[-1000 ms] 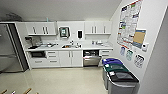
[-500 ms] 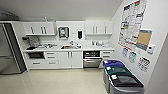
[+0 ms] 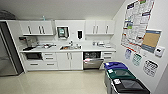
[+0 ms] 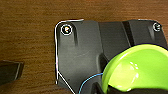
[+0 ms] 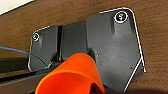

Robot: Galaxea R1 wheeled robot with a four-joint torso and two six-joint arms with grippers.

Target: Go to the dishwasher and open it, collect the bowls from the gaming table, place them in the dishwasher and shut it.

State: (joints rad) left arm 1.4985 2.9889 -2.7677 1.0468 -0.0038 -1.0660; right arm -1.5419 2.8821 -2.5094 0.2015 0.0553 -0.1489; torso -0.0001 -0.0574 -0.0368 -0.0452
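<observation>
The dishwasher is under the white counter, right of the sink. Its steel door is tipped partly open and the inside is dark. In the left wrist view a lime green bowl hangs close over the robot's dark plate, and my left gripper is shut on its rim. In the right wrist view an orange cup lies tilted with its mouth toward the camera, and my right gripper is shut on it. The gaming table is out of view.
Three bins line the right wall: blue-lidded, green and black. A steel fridge stands at the left, with a black-fronted appliance beside it. Pale tiled floor stretches up to the cabinets.
The whole head view has shifted slightly, with the bins a little larger; the camera has moved. Nothing in the kitchen has moved.
</observation>
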